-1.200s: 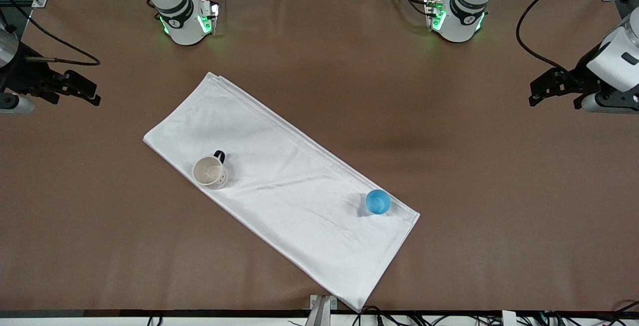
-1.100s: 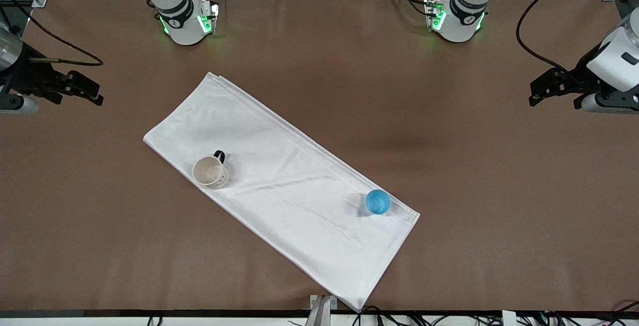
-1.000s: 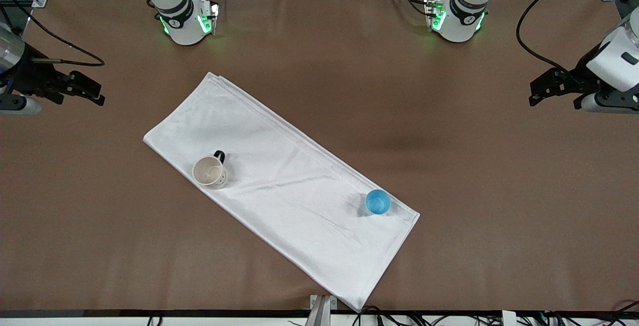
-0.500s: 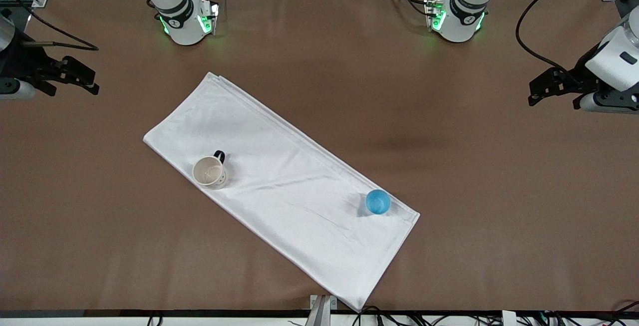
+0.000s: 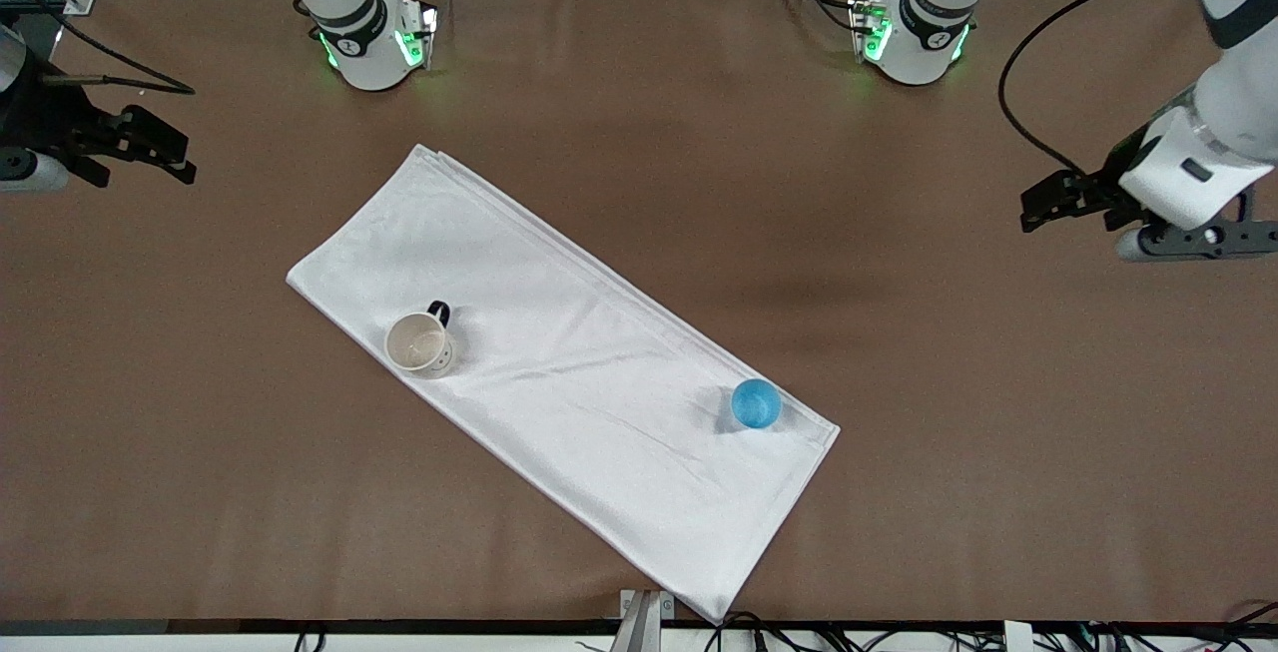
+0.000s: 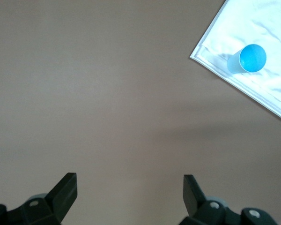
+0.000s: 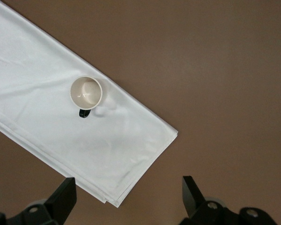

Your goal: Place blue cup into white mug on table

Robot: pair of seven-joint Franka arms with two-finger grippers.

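The blue cup (image 5: 755, 403) stands upright on the white cloth (image 5: 559, 372) on the desk (image 5: 998, 432), well apart from our left pincer (image 5: 1043, 203), wide open and empty. We see the right pincer (image 5: 165, 148) likewise open, waiting, the white mug (image 5: 419, 343) well apart.

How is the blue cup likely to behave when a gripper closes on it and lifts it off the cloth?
The blue cup looks small and plastic, so probably light and easy to lift. It has no handle and smooth round walls, so it may slip or tip if pinched off-centre. It stands upright on the white cloth near a corner, which might shift under it.
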